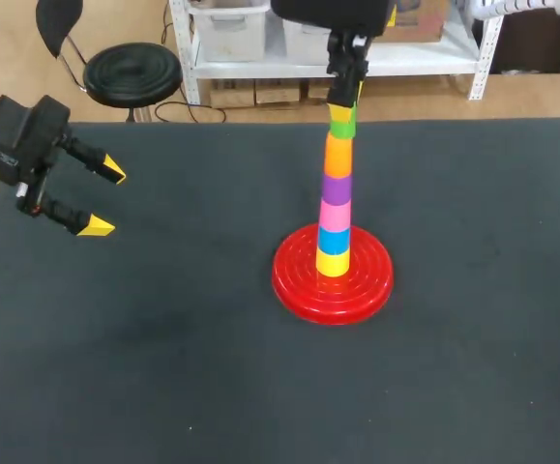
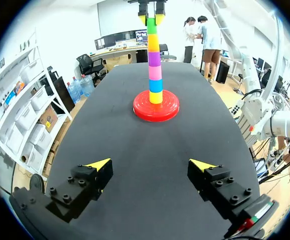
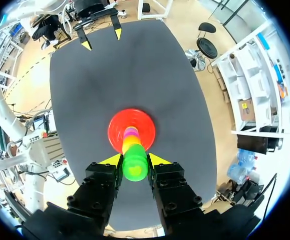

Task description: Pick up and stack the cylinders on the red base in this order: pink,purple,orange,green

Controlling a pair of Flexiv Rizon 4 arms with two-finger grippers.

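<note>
Table [image 1: 163, 367]: black top, everything sat on it.

Red base [image 1: 299, 275]: round, ridged disc, a bit right of the table's middle in the head view, flat on the surface. In the left wrist view it was well ahead of the fingers, on the far half of the table.

Stack [image 1: 336, 198]: one upright column rising from the middle of the red base, six pieces tall, leaning slightly at the top in the head view.

Left gripper [image 1: 105, 199]: at the table's left edge, well apart from the stack. Fingers were spread wide with nothing between them, only bare table [image 2: 150, 150] under the left gripper [image 2: 151, 165].

Right gripper [image 3: 135, 161]: came in from the far side, directly above the column. Its two yellow tips were pressed on opposite sides of the green cylinder [image 3: 134, 170], so it was clamped on that piece.

Cylinders, bottom to top:
- yellow cylinder [image 1: 334, 262] on the base
- blue cylinder [image 1: 334, 240]
- pink cylinder [image 1: 335, 215]
- purple cylinder [image 1: 336, 186]
- orange cylinder [image 1: 338, 155]
- green cylinder [image 1: 341, 123] on top, seated on the orange one and held by the right gripper [image 1: 343, 101]

Each piece touched the next, no visible gaps.
</note>
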